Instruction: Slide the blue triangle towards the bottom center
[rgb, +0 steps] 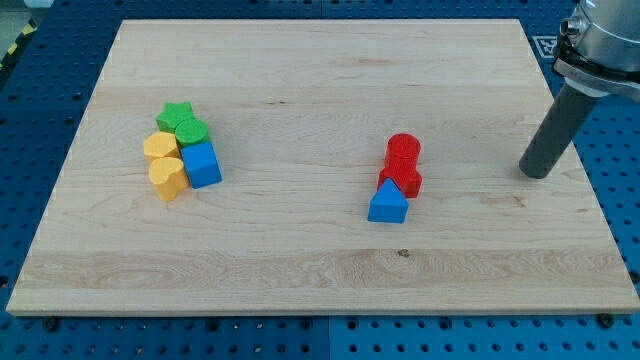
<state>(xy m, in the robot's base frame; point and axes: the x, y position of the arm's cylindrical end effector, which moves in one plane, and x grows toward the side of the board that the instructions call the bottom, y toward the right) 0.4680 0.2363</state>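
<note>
Fingers: none on this rod; my tip (537, 173) rests on the wooden bench (320, 260), well right of the blue triangle block (388, 205).

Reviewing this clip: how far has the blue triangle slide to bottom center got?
Done: nothing evident; the blue triangle sits right of centre, touching the red blocks above it. In hand: my tip stands well to its right, touching no block. Left: getting behind the triangle and pushing it down-left toward the board's bottom edge.
</note>
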